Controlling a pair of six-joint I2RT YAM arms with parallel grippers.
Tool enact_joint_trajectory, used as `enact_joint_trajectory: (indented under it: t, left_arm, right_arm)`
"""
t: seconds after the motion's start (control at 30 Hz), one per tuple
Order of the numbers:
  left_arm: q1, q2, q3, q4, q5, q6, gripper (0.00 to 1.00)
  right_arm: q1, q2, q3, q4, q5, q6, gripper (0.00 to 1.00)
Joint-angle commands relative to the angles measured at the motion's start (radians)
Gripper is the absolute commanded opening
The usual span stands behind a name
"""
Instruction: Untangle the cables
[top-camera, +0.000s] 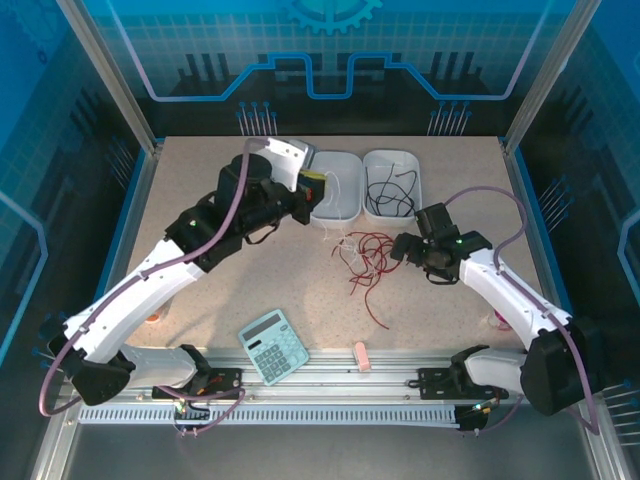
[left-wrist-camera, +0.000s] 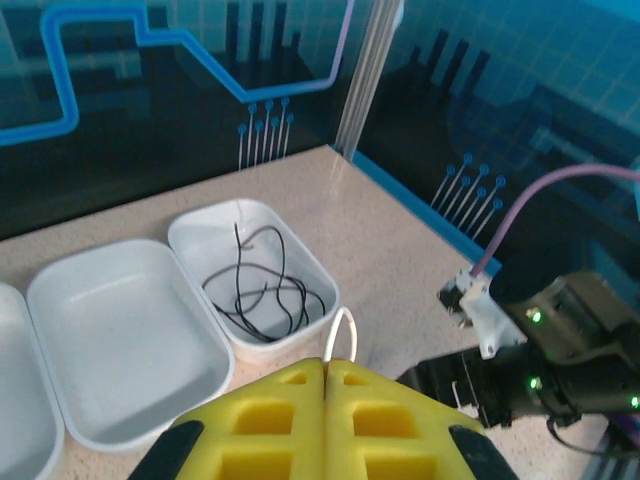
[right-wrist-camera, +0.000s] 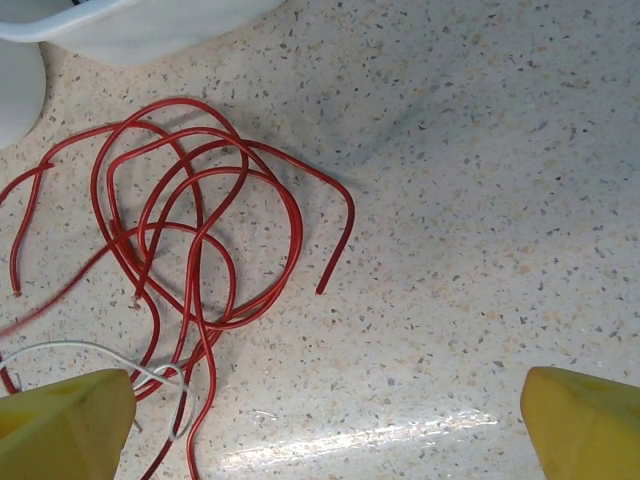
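The desk (right-wrist-camera: 480, 180) top looks like speckled beige stone-effect laminate. It's smooth with a mild sheen, and there's a light streak glaring off it right under the right claw (right-wrist-camera: 325, 425). The red cables (right-wrist-camera: 197, 262) ahead of that claw have smooth, glossy plastic insulation. The white cable (right-wrist-camera: 90, 347) by one of its pads is thinner and duller. On the left claw (left-wrist-camera: 326, 368) the pads (left-wrist-camera: 270, 430) are yellow rubbery plastic, matt and ribbed. The trays (left-wrist-camera: 120, 320) beyond it are smooth white plastic with a satin finish, and the black cable (left-wrist-camera: 283, 270) in one is slightly shiny.
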Motion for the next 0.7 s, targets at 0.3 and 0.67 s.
enact_joint_trajectory:
  t: [0.3, 0.67]
  left_arm:
    - [0.030, -0.011, 0.223, -0.013, 0.032, 0.047, 0.00]
    - [0.033, 0.000, 0.264, -0.018, 0.068, 0.032, 0.00]
  right_arm:
    - [0.132, -0.051, -0.018, 0.237, -0.090, -0.103, 1.00]
    - [0.319, -0.207, -0.124, 0.682, -0.197, -0.267, 0.94]
